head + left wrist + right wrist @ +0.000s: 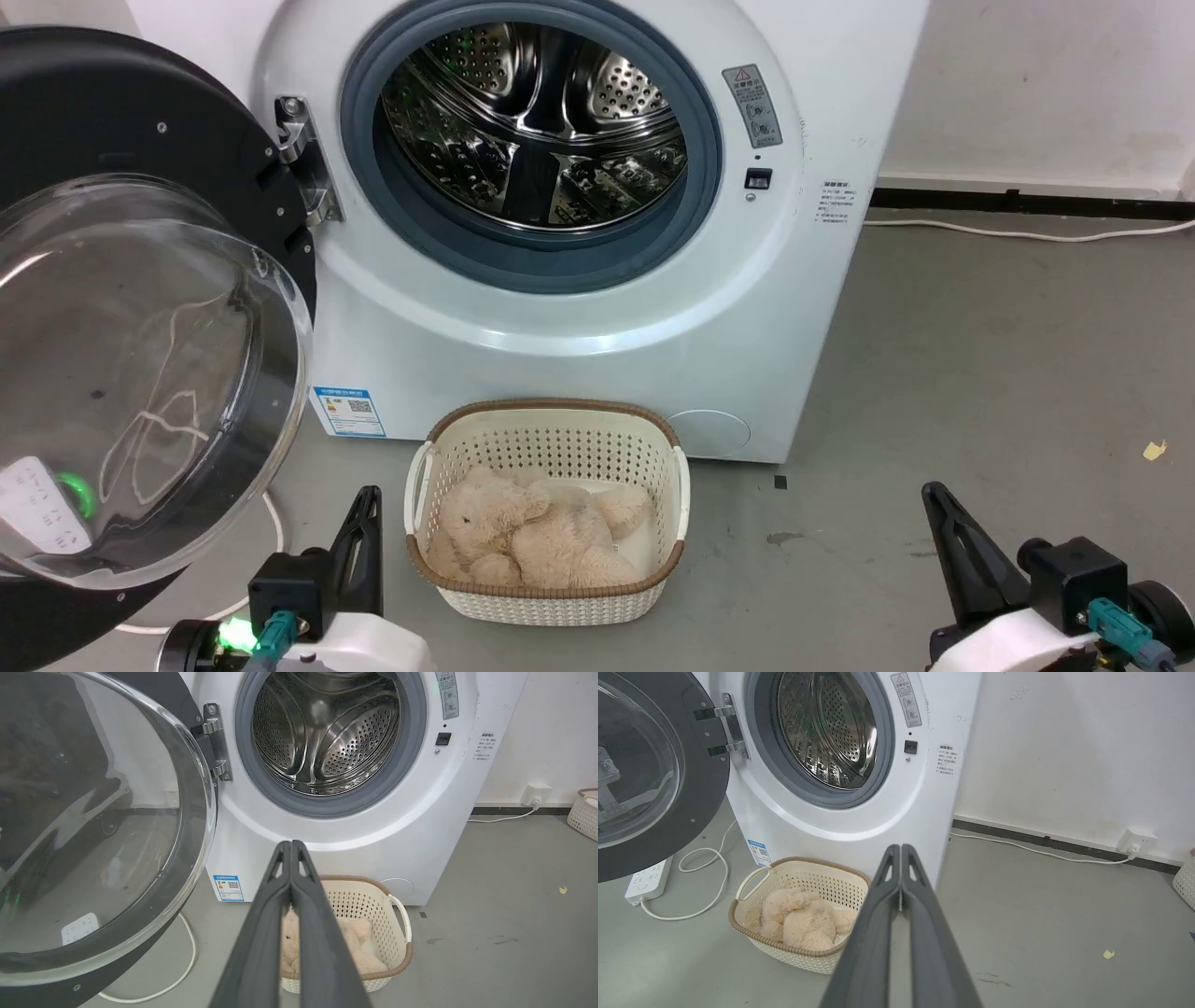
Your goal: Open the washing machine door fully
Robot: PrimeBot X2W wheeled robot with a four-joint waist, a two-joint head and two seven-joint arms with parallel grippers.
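My left gripper (290,844) has its two dark fingers meeting at the tips, with a narrow gap lower down and nothing between them. It hangs low over the floor (980,373), apart from everything, pointing towards the lower front of the washing machine (579,345). My right gripper (900,847) is closed in the same way, its tips meeting with only a hairline slit lower down, and it grips nothing. It is out to the right over bare floor, well apart from the machine. The washing machine door (140,336) is swung wide on its metal hinge (303,159) at the left edge of the round opening. It hangs out to my left, past the machine's left side, with its bulging clear glass bowl turned towards me and its black rim around it. The opening is uncovered, so I can see the grey rubber gasket (523,261) and the perforated steel drum (537,121) behind it. A small blue label (349,412) sits at the lower left corner of the machine's front. On the floor just in front of the machine, between my two grippers, stands a cream perforated basket (551,407) with a beige plush toy (532,532) lying in it. A white power strip (647,882) and a looped white cable (710,891) lie on the floor below the open door.
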